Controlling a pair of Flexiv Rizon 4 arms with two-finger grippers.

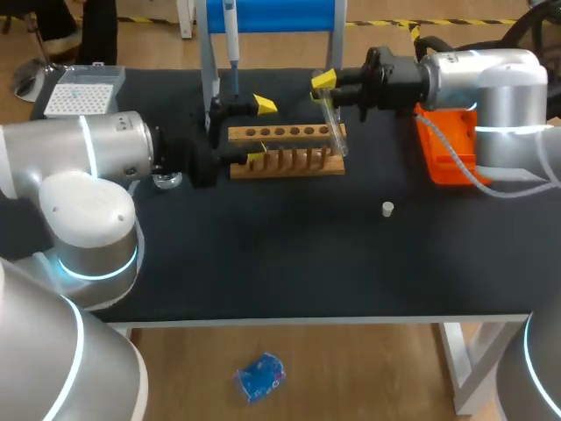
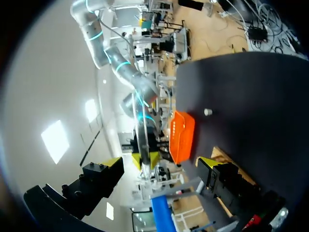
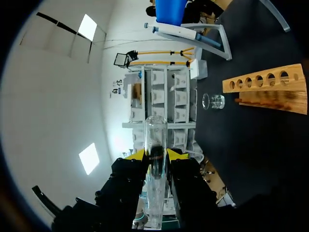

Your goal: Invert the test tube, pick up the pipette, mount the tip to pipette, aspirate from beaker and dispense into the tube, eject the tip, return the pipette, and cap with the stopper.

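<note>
Clamps the right end effector (image 1: 326,90) on the test tube (image 1: 333,127) over the rack's (image 1: 298,162) 3 o'clock end, holds the left end effector (image 1: 261,132) apart at 9 o'clock, seemingly at step 1 only, pipette (image 1: 230,35) at 12 o'clock, stopper (image 1: 387,209) at 4 o'clock untouched.

Dark tabletop (image 1: 289,254) carrying: wooden rack (image 1: 287,151) sitting mid-back, white stopper (image 1: 387,209) lying alone to its right, orange bin (image 1: 451,132) resting far right, tip box (image 1: 81,95) sitting back-left
</note>
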